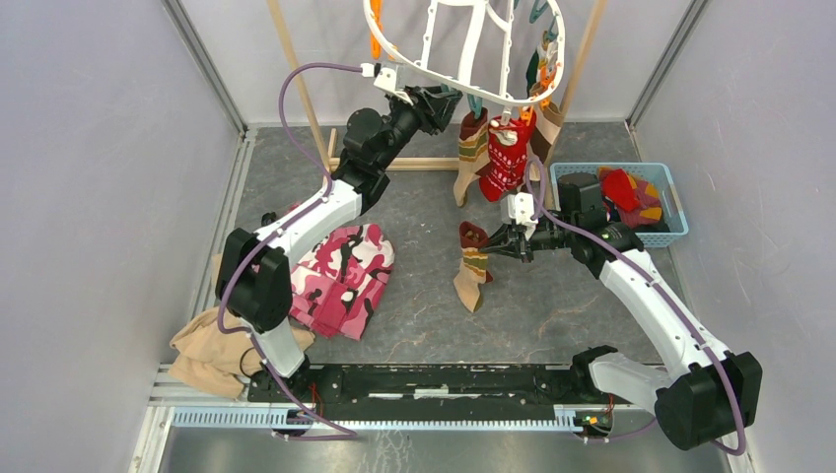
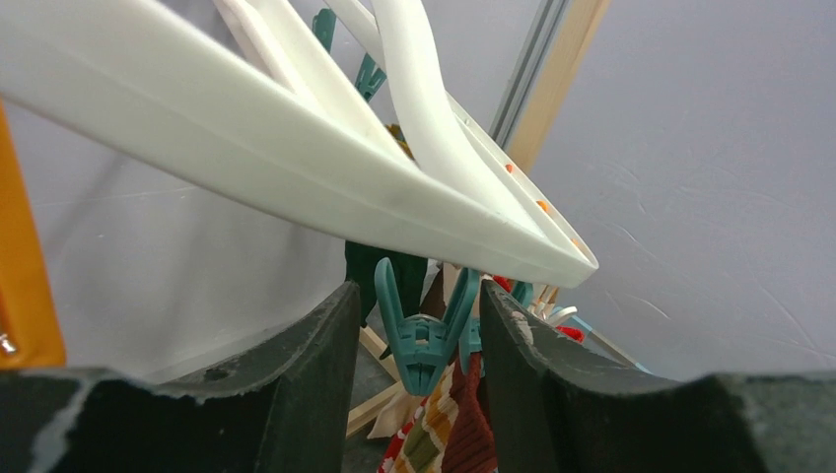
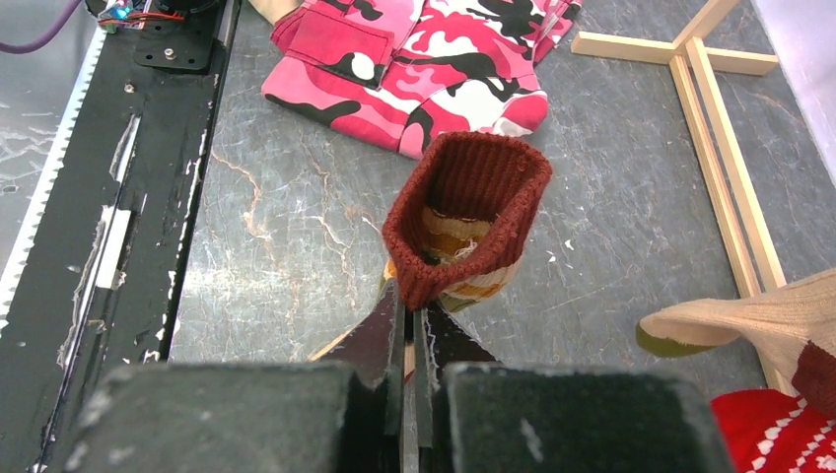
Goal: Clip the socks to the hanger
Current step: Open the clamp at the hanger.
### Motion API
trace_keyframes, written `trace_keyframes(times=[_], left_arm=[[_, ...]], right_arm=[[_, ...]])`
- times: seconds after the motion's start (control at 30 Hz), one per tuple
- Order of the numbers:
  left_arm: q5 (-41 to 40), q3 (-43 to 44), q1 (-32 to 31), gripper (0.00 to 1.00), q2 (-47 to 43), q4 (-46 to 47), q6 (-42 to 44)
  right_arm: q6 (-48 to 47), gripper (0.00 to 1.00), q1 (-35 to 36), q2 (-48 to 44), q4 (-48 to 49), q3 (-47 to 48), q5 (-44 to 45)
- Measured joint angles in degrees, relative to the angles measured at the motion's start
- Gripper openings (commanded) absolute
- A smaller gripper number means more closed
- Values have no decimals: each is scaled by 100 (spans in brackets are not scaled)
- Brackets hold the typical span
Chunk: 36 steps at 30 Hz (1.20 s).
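From where I stand, the left gripper (image 2: 416,305) is raised just under the rim of the hanger (image 2: 296,148). Its fingers are apart, one on each side of a teal clip (image 2: 424,345) dangling from that rim; whether they touch it I can't tell. Just right of that clip, a tan-striped sock (image 1: 471,148) and a red patterned sock (image 1: 508,153) already hang from the hanger, crowding that side. Below the hanger, the right gripper (image 3: 412,305) is pinched tight on the cuff of a maroon sock (image 3: 468,212), whose mouth gapes open while the rest droops toward the table (image 1: 552,305). Right of the hanger sits a blue basket (image 1: 651,168) with more socks (image 1: 626,192). Down to its left lie a pink camouflage cloth (image 1: 345,276) and, farther out, a tan cloth (image 1: 202,350). A wooden rack (image 1: 299,79) has poles rising on both sides of the hanger, one close behind the left arm.
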Motion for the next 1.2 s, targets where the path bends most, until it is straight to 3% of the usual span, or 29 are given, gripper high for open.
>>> trace_keyframes(times=[0.2, 0.5, 0.7, 0.93, 1.2], left_arm=[[0, 33, 0, 37, 50, -20, 4], [2, 107, 0, 52, 50, -24, 9], [2, 157, 0, 52, 50, -24, 72], [2, 160, 0, 38, 50, -24, 170], [2, 181, 0, 15, 50, -31, 264]], right_arm=[[0, 0, -9, 0, 0, 0, -24], [0, 0, -24, 0, -4, 0, -26], [0, 0, -26, 0, -4, 0, -26], [0, 0, -31, 0, -9, 0, -28], [0, 0, -35, 0, -22, 0, -37]])
